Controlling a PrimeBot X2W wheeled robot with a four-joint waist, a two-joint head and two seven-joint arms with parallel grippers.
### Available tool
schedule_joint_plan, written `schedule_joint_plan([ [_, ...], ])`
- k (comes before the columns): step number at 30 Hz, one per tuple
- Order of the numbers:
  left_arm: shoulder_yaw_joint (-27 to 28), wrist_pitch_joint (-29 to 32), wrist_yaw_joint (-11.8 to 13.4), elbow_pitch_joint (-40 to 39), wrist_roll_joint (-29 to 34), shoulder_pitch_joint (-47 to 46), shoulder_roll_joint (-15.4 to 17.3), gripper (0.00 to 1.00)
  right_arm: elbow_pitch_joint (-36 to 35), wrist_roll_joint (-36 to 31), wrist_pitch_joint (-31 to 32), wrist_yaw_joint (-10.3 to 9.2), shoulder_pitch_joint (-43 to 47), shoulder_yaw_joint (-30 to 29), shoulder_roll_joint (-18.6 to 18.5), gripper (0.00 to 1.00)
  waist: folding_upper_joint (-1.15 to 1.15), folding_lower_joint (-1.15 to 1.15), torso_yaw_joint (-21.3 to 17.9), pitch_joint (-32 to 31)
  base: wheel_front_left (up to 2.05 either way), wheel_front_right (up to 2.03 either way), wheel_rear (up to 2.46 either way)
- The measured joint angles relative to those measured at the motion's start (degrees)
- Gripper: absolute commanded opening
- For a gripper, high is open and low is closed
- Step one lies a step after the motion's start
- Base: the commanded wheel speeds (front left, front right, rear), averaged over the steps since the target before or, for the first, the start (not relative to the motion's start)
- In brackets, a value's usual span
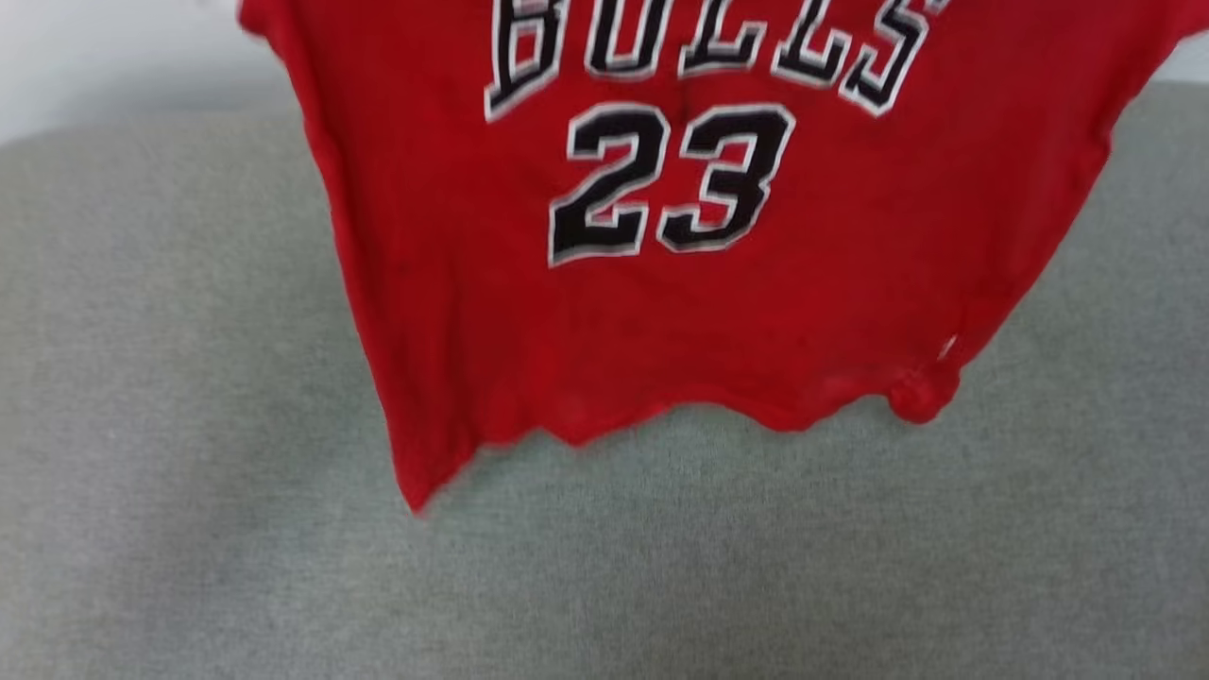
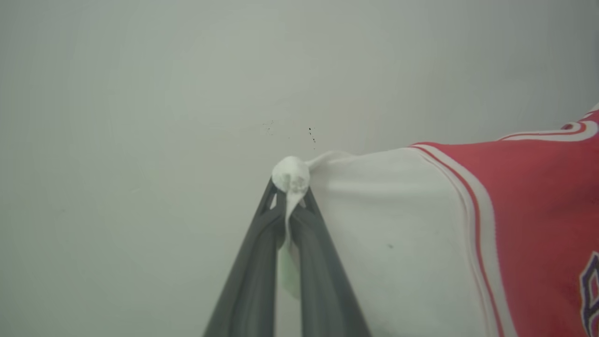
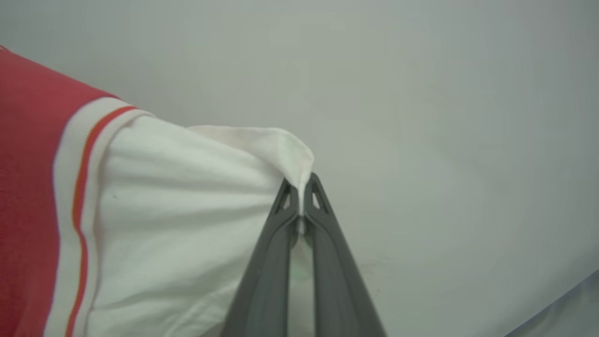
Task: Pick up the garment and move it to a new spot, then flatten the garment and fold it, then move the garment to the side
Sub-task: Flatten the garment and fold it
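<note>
The garment (image 1: 661, 312), a bright red jersey with black "BULLS 23" lettering, hangs spread in the air above a grey surface in the head view, its hem loose and uneven. In the left wrist view my left gripper (image 2: 291, 189) is shut on a bunched tip of one white sleeve (image 2: 393, 234), beside white-and-red striped trim. My right gripper (image 3: 300, 192) pinches the edge of the other white sleeve (image 3: 187, 210), shut on the cloth. Both sleeves are stretched taut between the two grippers.
A grey fabric-covered surface (image 1: 189, 472) stretches below the hanging garment. A pale plain wall (image 2: 140, 117) stands behind it. A pale bluish edge (image 3: 566, 309) shows at the lower right of the right wrist view.
</note>
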Motion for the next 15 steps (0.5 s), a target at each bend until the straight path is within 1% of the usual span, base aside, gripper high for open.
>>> schedule_joint_plan([
  [3, -1.36, -1.16, -1.56, 5.54, 1.78, -6.98, -1.83, 0.00, 3.07, -0.49, -1.11, 0.00, -5.54, 1.37, 0.92, 0.00, 0.00, 0.00, -0.26, 3.35, 0.00, 0.00, 0.00],
  [4, -1.65, -1.69, -1.57, 7.59, 2.43, -9.34, -2.47, 0.00, 4.34, -0.69, -1.78, 0.00, -7.45, 1.93, 1.37, 0.00, 0.00, 0.00, -0.39, 4.53, 0.00, 0.00, 0.00],
  [6, -2.65, -2.67, -2.40, 11.63, 4.10, -13.80, -3.48, 0.00, 7.45, -0.78, -2.72, 0.00, -11.41, 2.68, 2.79, 0.00, 0.00, 0.00, -0.72, 6.94, 0.00, 0.00, 0.00],
  [9, -4.28, -4.69, -3.07, 17.34, 6.54, -20.91, -6.33, 0.00, 11.43, -1.23, -4.75, 0.01, -17.79, 3.31, 4.69, 0.00, 0.00, 0.01, -1.22, 10.61, 0.00, 0.00, 0.00],
  [15, -5.59, -12.63, -4.11, 29.33, 10.89, -34.73, -11.05, 0.00, 20.22, -7.10, -11.11, 0.01, -30.15, 4.59, 7.93, 0.00, 0.00, 0.01, -1.71, 17.50, 0.00, 0.00, 0.00],
])
